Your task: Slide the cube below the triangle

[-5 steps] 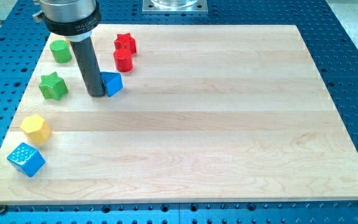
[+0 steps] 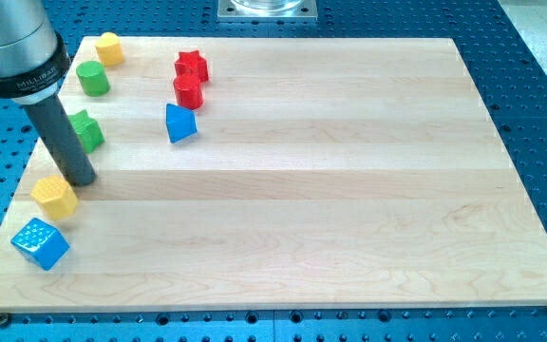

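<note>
The blue cube point(image 2: 40, 243) sits near the board's bottom left corner. The blue triangle point(image 2: 179, 123) lies upper left of centre, just below the red blocks. My tip point(image 2: 78, 180) rests at the left side of the board, touching or nearly touching the top right of the yellow hexagon block point(image 2: 53, 197), just below the green star point(image 2: 87, 129), which the rod partly hides. The tip is above and to the right of the cube and well to the left of the triangle.
A red star point(image 2: 192, 66) and a red cylinder point(image 2: 188, 91) stand above the triangle. A green cylinder point(image 2: 92, 78) and a yellow cylinder point(image 2: 110, 47) sit near the top left corner. The wooden board point(image 2: 349, 190) lies on a blue perforated table.
My tip has moved from beside the blue triangle down and to the left, to the yellow hexagon. The triangle is now fully in view, and the yellow cylinder at top left has become visible.
</note>
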You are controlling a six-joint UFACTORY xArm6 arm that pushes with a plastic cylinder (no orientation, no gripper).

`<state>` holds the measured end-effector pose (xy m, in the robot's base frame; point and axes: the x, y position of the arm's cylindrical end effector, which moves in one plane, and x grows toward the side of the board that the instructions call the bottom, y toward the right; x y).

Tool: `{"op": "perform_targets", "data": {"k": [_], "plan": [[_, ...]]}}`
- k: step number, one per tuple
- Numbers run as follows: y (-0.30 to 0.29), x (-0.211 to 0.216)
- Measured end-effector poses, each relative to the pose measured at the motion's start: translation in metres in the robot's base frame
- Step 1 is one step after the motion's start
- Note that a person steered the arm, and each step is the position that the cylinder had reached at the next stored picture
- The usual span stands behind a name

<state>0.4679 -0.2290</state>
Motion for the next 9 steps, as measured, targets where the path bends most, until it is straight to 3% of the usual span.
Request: {"op": "perform_targets", "data": {"k": [1, 2, 4, 5, 7, 9], "plan": [[-0.018, 0.013], [-0.046, 0.057], [-0.076, 0.069], [-0.069, 0.106], [-0.048, 0.113], [-0.036, 0.083]]}}
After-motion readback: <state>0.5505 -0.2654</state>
